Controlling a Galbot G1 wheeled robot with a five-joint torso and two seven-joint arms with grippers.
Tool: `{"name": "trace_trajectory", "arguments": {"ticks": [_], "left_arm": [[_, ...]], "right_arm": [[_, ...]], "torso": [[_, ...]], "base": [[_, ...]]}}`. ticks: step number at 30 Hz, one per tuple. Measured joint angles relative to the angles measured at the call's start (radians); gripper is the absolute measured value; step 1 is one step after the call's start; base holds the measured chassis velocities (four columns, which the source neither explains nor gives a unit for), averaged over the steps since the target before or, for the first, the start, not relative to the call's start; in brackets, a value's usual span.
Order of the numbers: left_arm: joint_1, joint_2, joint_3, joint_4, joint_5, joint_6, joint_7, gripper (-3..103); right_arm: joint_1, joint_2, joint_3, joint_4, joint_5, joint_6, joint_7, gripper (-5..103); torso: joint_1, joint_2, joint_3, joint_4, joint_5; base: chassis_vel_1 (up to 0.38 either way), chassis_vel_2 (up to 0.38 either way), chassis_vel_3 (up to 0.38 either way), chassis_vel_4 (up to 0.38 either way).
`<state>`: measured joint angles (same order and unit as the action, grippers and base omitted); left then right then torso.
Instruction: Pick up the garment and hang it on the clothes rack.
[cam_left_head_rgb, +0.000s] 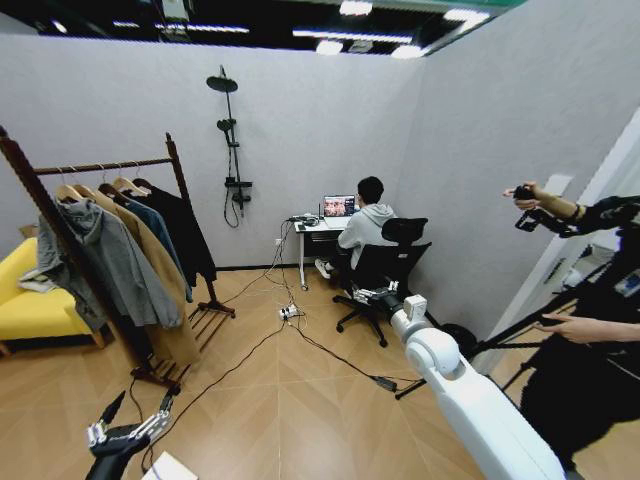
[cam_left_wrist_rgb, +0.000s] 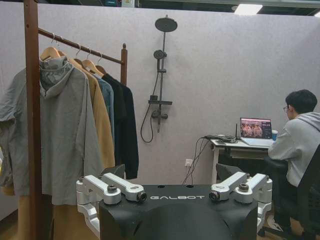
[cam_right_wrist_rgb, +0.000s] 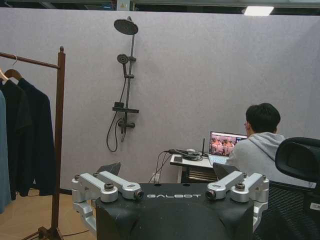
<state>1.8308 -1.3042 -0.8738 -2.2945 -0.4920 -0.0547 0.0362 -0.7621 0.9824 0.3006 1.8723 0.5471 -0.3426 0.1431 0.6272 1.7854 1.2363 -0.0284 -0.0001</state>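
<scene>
Garment (cam_left_head_rgb: 190, 232) hangs on clothes rack (cam_left_head_rgb: 110, 166) over wood floor (cam_left_head_rgb: 300, 390); left tool (cam_left_head_rgb: 128, 418) released; right tool released.

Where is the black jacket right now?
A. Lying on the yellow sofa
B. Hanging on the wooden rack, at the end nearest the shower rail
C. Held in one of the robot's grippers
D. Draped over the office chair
B: the black jacket hangs on its hanger from the clothes rack bar, last in the row beside the far post.
</scene>
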Motion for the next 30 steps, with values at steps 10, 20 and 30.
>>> {"name": "trace_trajectory", "arguments": {"ticks": [10,20,30], "left_arm": [[0.0,0.0,0.0,0.0,0.0,0.0,0.0,100],[0.0,0.0,0.0,0.0,0.0,0.0,0.0,100],[0.0,0.0,0.0,0.0,0.0,0.0,0.0,100]], "right_arm": [[-0.008,0.004,0.001,0.003,-0.003,0.001,0.0,100],[-0.054,0.014,0.041,0.053,0.016,-0.048,0.012,100],[-0.48,0.085,0.354,0.313,-0.078,0.002,-0.121,100]], "torso": [[0.0,0.0,0.0,-0.0004,0.0002],[0.0,0.0,0.0,-0.0002,0.0001],[0.0,0.0,0.0,-0.0008,0.0002]], "base": [[0.0,0.0,0.0,0.0],[0.0,0.0,0.0,0.0],[0.0,0.0,0.0,0.0]]}}
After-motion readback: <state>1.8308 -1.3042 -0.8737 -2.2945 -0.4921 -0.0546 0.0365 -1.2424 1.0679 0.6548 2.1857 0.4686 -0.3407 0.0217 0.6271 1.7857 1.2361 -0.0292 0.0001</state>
